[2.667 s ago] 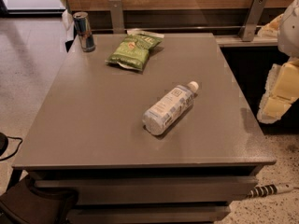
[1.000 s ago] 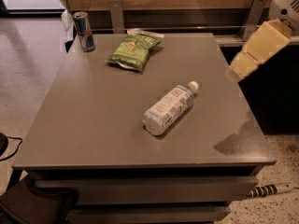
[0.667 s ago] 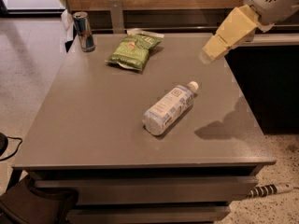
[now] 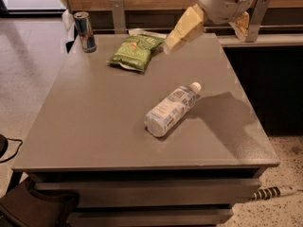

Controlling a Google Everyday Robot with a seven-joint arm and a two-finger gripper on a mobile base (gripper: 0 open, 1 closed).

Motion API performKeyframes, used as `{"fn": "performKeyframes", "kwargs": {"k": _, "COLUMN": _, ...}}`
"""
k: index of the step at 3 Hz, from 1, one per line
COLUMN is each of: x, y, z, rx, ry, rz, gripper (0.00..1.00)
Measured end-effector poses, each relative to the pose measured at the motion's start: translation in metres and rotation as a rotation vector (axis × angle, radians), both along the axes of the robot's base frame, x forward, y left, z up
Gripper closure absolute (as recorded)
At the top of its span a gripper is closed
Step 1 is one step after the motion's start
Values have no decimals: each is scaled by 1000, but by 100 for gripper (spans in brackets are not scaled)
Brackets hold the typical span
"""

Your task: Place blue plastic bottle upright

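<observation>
The blue plastic bottle (image 4: 171, 109) lies on its side near the middle of the grey table (image 4: 90, 122). Its white cap (image 4: 195, 86) points to the back right and its base to the front left. My gripper (image 4: 206, 37) hangs above the table's back right part, behind and above the bottle and not touching it. One pale yellow finger (image 4: 183, 28) reaches down to the left and the other finger (image 4: 239, 24) shows to the right of the white wrist. The fingers stand wide apart and hold nothing.
A green snack bag (image 4: 135, 51) lies at the back middle of the table. A shiny metal can (image 4: 84, 31) stands at the back left corner. A wooden wall with metal brackets runs behind. A dark bag (image 4: 33, 207) sits on the floor at the front left.
My gripper has swung from beside the table's right edge to the left, and is now over the back of the table. The bottle has not moved.
</observation>
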State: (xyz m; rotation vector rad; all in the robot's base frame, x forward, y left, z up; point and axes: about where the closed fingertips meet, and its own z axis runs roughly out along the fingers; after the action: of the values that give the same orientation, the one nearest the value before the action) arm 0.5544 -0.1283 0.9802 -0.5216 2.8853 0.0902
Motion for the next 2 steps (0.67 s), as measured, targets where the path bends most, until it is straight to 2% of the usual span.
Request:
{"fn": "performKeyframes", "kwargs": {"k": 1, "x": 12, "y": 11, "z": -1, "rx": 39, "ry": -12, "rz": -107, "gripper": 0}}
{"fn": "performKeyframes", "kwargs": {"k": 2, "x": 18, "y": 16, "z": -11, "rx": 35, "ry": 27, "rz": -181, "gripper": 0}}
